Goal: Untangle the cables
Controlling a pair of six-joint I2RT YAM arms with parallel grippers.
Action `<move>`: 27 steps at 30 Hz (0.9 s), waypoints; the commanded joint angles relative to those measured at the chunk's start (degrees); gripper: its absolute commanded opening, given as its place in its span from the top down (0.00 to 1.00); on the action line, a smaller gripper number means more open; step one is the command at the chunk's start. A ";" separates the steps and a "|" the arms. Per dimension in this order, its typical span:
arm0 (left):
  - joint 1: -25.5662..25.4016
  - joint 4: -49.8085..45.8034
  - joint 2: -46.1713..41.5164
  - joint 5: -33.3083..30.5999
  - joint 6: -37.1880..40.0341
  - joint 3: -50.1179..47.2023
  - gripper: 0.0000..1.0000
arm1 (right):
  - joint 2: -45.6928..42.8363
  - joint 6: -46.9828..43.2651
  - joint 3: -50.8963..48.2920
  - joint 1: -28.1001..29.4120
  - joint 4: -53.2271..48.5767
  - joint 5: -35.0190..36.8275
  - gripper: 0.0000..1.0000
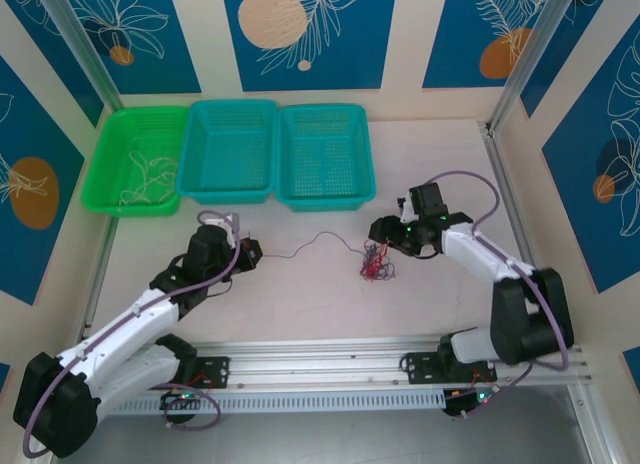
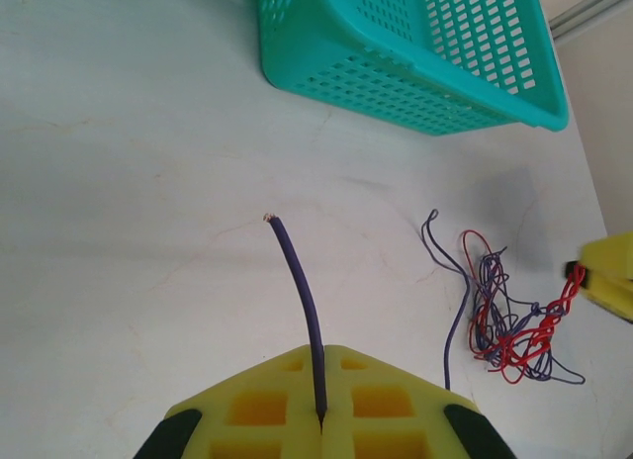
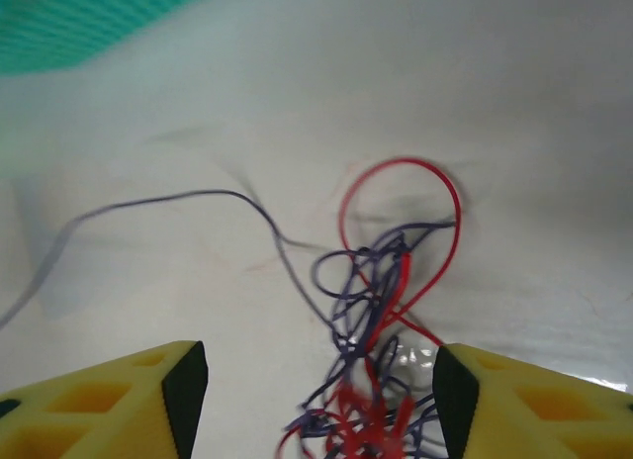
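left gripper (image 2: 319, 417) was clamped on the dark wire (image 2: 302, 296) just behind its tip, right gripper (image 3: 316, 380) stood open straddling the red-dark tangle (image 3: 368, 281) between its fingers, so with nothing pinning that knot a left pull would likely drag or tighten it.

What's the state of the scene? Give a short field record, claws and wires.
left claw: shut on dark purple wire, free end poking past the pads
right claw: open, just above the tangle, gripping nothing
tangle: red and dark purple wires knotted on the table
link: dark purple wire runs from left claw to tangle
green basket: holds whitish wire
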 commanded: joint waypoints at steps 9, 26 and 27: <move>0.59 -7.56 -6.60 -7.30 3.81 -0.44 1.00 | 13.00 2.79 3.04 1.29 -0.36 2.20 0.88; 29.13 -26.34 -17.05 -6.72 9.06 2.07 1.00 | -13.19 11.59 -4.55 -39.47 -2.20 6.34 1.00; 31.36 -25.51 -16.92 -3.98 8.28 1.33 1.00 | -14.42 12.76 -4.84 -40.69 -1.78 5.45 1.00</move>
